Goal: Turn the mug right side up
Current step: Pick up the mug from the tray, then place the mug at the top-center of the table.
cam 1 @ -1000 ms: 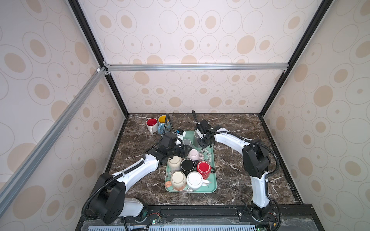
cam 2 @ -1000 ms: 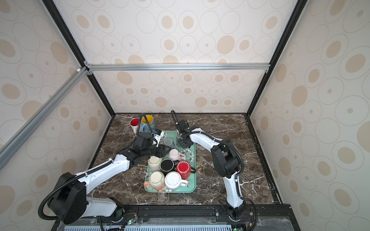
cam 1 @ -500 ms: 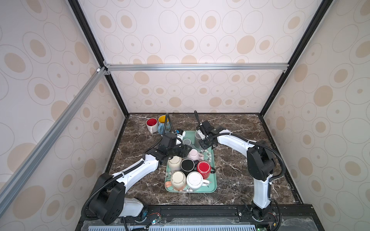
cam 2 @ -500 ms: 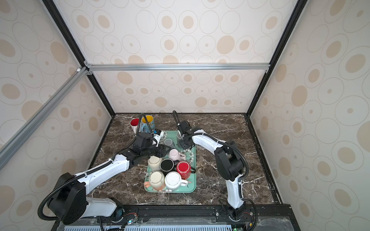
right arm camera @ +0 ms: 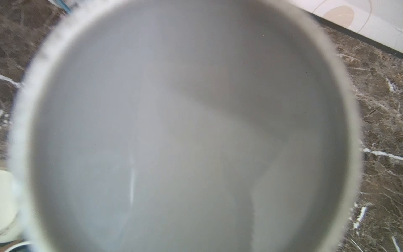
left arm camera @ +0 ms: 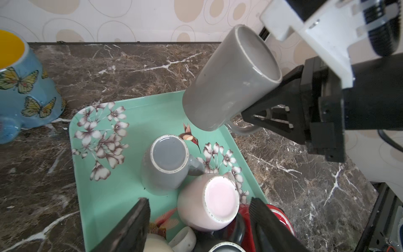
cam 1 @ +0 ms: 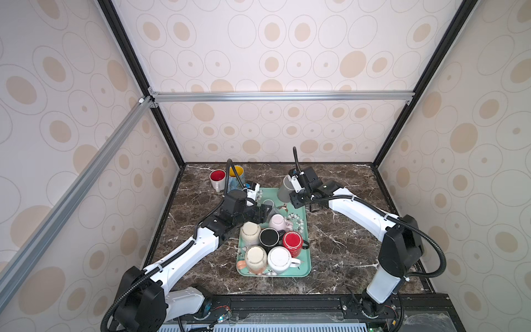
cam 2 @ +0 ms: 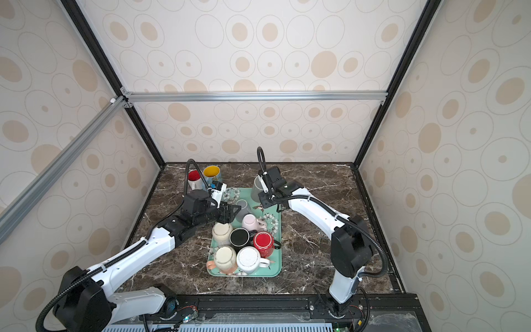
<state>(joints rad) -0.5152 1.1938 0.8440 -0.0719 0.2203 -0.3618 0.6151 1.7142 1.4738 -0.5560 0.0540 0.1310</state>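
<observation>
A dark marble table (cam 1: 344, 247) inside a papered booth, seen from above; two white robot arms reach over a green flowered tray (cam 1: 305, 266) crowded with upside-down mugs. The right gripper (left arm camera: 258, 119) is closed on the handle of a tall grey mug (left arm camera: 229, 78), the one being turned. The grey mug hangs in the air above the far end of the tray, touching nothing else; it is tilted, still mouth down with its base toward the right arm, so it looks barely turned and is not yet set down. Holding it by the handle probably lets the wrist roll it over without the fingers covering its mouth or base; the right wrist view is filled by its blurred base.

The left gripper (left arm camera: 198, 220) hovers low over the middle of the tray, its fingers (left arm camera: 135, 224) spread apart with nothing held between them; just beyond them sit a pink mug (left arm camera: 213, 200) and a small grey mug (left arm camera: 168, 159), both bottom up. It seems placed there ready for the next one.

Off the tray, near the back left corner, a blue butterfly mug (left arm camera: 24, 87) and a white mug with a red inside (cam 1: 217, 178) stand mouth up; they look like finished ones, so the grey mug may be headed for the table too.
</observation>
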